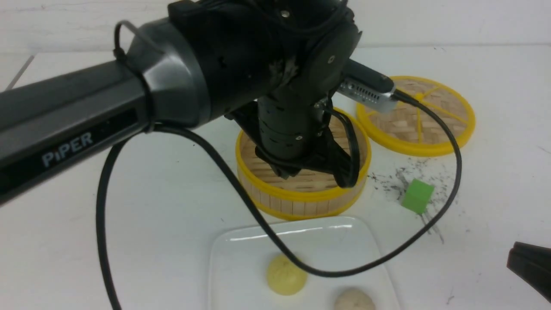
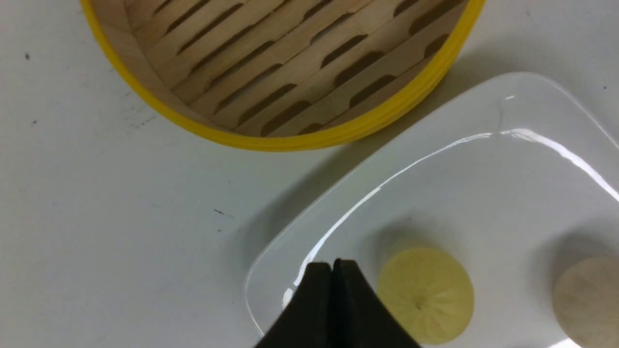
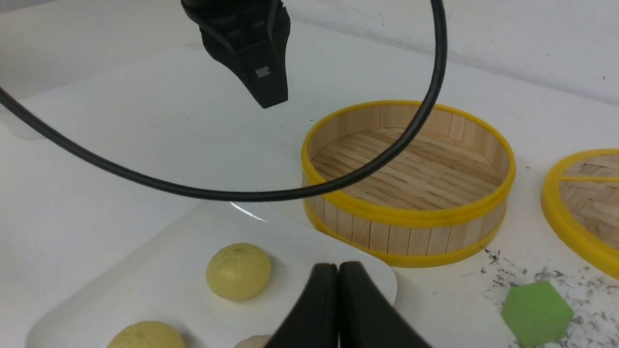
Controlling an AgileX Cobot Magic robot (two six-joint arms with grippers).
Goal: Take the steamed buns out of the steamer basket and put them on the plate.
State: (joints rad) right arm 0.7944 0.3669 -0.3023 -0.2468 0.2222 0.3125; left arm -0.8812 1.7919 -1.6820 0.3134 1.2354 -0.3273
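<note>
On the plate [image 2: 483, 159], a yellow bun [image 2: 425, 295] lies near the left gripper [image 2: 332, 265].

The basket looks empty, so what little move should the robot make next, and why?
Probably draw the left gripper up and back, away from the plate. The steamer basket shows only bare slats, the yellow bun and beige bun lie on the plate, and its jaws are shut on nothing.

The only legible lettering is the word "PiPER", in pale grey capitals with a small i, printed along the dark casing of the left arm [image 1: 64, 125]. A small pale mark on the left gripper [image 3: 269, 101] is too blurred to read.
</note>
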